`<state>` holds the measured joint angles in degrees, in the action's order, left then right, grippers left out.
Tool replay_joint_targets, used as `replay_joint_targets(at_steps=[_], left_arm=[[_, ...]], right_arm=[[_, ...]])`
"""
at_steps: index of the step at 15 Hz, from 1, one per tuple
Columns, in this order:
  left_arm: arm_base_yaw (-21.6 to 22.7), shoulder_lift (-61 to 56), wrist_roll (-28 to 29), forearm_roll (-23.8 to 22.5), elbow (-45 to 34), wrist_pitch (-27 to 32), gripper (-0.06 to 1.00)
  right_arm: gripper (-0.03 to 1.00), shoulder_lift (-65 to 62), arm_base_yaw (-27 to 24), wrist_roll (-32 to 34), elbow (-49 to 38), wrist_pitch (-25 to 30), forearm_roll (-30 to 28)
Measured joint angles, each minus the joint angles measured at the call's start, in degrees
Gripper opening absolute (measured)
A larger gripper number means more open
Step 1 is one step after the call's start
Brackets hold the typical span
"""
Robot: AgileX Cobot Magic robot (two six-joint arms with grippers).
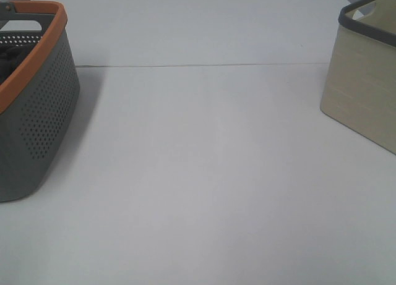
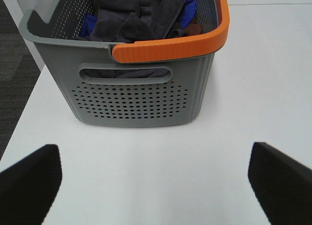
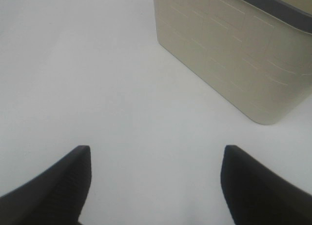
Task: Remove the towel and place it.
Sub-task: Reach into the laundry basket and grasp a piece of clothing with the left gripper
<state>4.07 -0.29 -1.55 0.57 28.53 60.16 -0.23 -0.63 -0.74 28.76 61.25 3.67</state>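
A grey perforated basket with an orange rim (image 1: 37, 106) stands at the left edge of the white table; it also shows in the left wrist view (image 2: 136, 95). Inside it lie crumpled towels, a dark grey one (image 2: 141, 15) on top and a blue one (image 2: 87, 25) beneath. My left gripper (image 2: 156, 183) is open and empty, over the table a short way from the basket's end with the handle slot. My right gripper (image 3: 153, 181) is open and empty over bare table. Neither gripper shows in the exterior high view.
A beige bin with a dark grey rim (image 1: 365, 81) stands at the right edge of the table, also in the right wrist view (image 3: 239, 54). A seam (image 1: 204, 65) crosses the table at the back. The floor (image 2: 14, 83) lies beyond the table's left edge.
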Motion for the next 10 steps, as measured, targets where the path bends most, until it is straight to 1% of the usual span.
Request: replay_joint_targets(at_steps=[10], left_arm=[[0.0, 0.0, 0.0, 0.0, 0.0, 0.0, 0.98]], right_arm=[[0.66, 0.0, 0.0, 0.0, 0.0, 0.0, 0.0]])
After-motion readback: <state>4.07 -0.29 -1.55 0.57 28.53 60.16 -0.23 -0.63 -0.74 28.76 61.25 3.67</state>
